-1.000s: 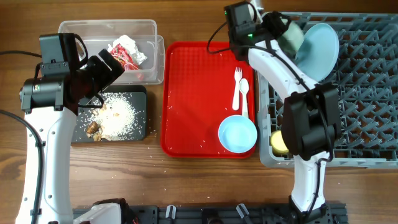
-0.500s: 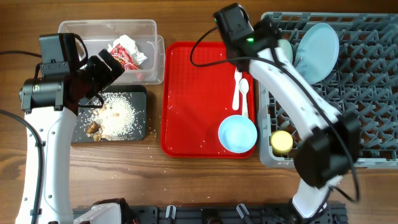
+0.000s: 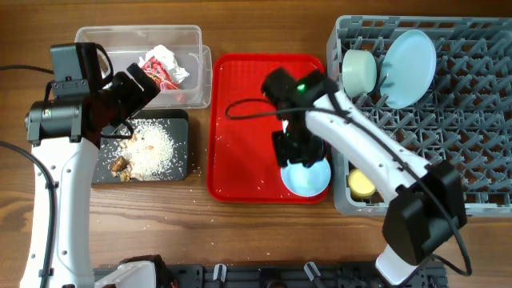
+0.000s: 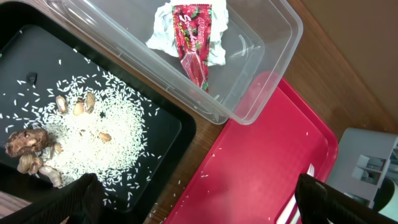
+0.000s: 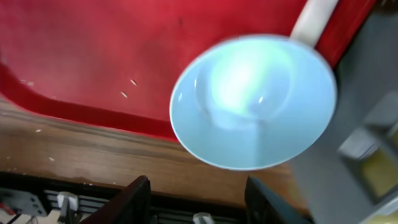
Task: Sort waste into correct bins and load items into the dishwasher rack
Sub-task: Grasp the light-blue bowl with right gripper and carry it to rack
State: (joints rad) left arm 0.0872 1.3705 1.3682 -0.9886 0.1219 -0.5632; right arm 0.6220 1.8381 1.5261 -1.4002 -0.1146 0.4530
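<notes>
Waste looks sorted: napkin [image 4: 163, 30] and snack wrapper [image 4: 193, 46] lie in the clear tub [image 4: 250, 106], rice [image 4: 106, 134] in the black tray [image 4: 169, 142]. Plate [image 3: 408, 56], green bowl [image 3: 359, 70] and yellow cup [image 3: 362, 182] sit in the dishwasher rack [image 3: 464, 136]. Remaining: the light blue bowl [image 5: 255, 102] at the red tray's [image 3: 244, 120] 5 o'clock corner, plus white cutlery [image 5: 314, 18]. The right end effector [image 5: 199, 193] hovers above, fingers spread and empty, bowl at 12 o'clock. The left end effector [image 4: 199, 196] gapes, empty.

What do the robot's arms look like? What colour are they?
The left arm and right arm are long smooth white tubes joined by chunky black blocks. Thin black cables loop beside them. The right arm has a small green light glowing near its wrist. The hand's fingers are black.
</notes>
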